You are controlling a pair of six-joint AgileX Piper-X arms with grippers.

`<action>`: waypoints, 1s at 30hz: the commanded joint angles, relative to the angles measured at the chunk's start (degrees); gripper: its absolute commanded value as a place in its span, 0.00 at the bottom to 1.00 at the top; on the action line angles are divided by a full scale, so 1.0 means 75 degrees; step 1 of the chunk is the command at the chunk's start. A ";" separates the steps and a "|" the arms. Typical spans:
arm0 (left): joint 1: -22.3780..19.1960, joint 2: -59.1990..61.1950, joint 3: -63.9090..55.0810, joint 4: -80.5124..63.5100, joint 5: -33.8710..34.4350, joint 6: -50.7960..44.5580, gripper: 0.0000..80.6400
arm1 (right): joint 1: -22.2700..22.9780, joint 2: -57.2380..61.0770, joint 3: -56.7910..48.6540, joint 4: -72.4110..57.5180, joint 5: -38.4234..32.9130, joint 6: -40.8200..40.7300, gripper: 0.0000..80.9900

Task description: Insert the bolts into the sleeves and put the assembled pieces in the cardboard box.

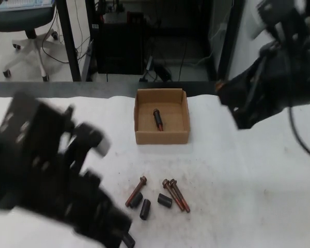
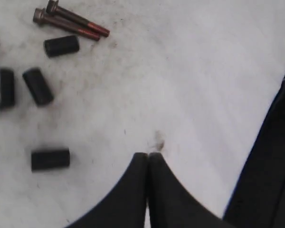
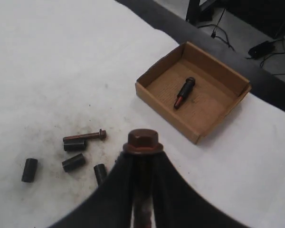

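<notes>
My right gripper (image 3: 142, 156) is shut on a copper bolt (image 3: 142, 142), held head-up above the bench. The cardboard box (image 1: 161, 137) sits at the middle of the bench's far edge with one bolt-in-sleeve piece (image 1: 158, 119) lying inside, the same piece (image 3: 185, 92) showing in the right wrist view. Three loose bolts lie in front of the box: one (image 1: 136, 191) on the left, a pair (image 1: 176, 195) on the right. Black sleeves (image 1: 145, 209) lie among them. My left gripper (image 2: 147, 156) is shut on nothing, low over bare cloth, apart from the nearest sleeve (image 2: 50, 159).
White cloth (image 1: 237, 186) covers the bench. The left arm (image 1: 51, 175) looms over the front left, the right arm (image 1: 268, 77) hangs at the back right. Beyond the bench's far edge are frame posts, cables and an office chair (image 1: 26, 20).
</notes>
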 commanded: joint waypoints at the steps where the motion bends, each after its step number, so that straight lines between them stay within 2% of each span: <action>1: -0.0370 0.0882 -0.0912 -0.0101 -0.0597 0.0955 0.00 | -0.0058 -0.0130 -0.0059 0.0072 -0.0104 0.0037 0.01; 4: -0.0603 0.1759 -0.1617 0.0030 -0.1348 0.1913 0.00 | -0.0058 -0.0131 -0.0059 0.0310 -0.0104 0.0026 0.01; 6: -0.0673 0.2291 -0.2090 0.0219 -0.1459 0.2033 0.02 | -0.0058 -0.0131 -0.0007 0.0365 -0.0104 0.0026 0.01; 10: -0.0749 0.3018 -0.2620 0.0572 -0.1640 0.1801 0.14 | -0.0058 -0.0153 0.0107 0.0350 -0.0104 0.0026 0.01; 15: -0.0758 0.3367 -0.2804 0.1171 -0.2282 0.1459 0.28 | -0.0058 -0.0153 0.0259 0.0365 -0.0089 0.0005 0.01; 24: -0.0787 0.3350 -0.2671 0.3711 -0.2472 0.1111 0.29 | -0.0058 -0.0168 0.0311 0.0349 -0.0094 -0.0115 0.01; 30: -0.0850 0.3192 -0.2577 0.3997 -0.2307 0.0769 0.29 | -0.0058 -0.0168 0.0311 0.0349 -0.0094 -0.0115 0.01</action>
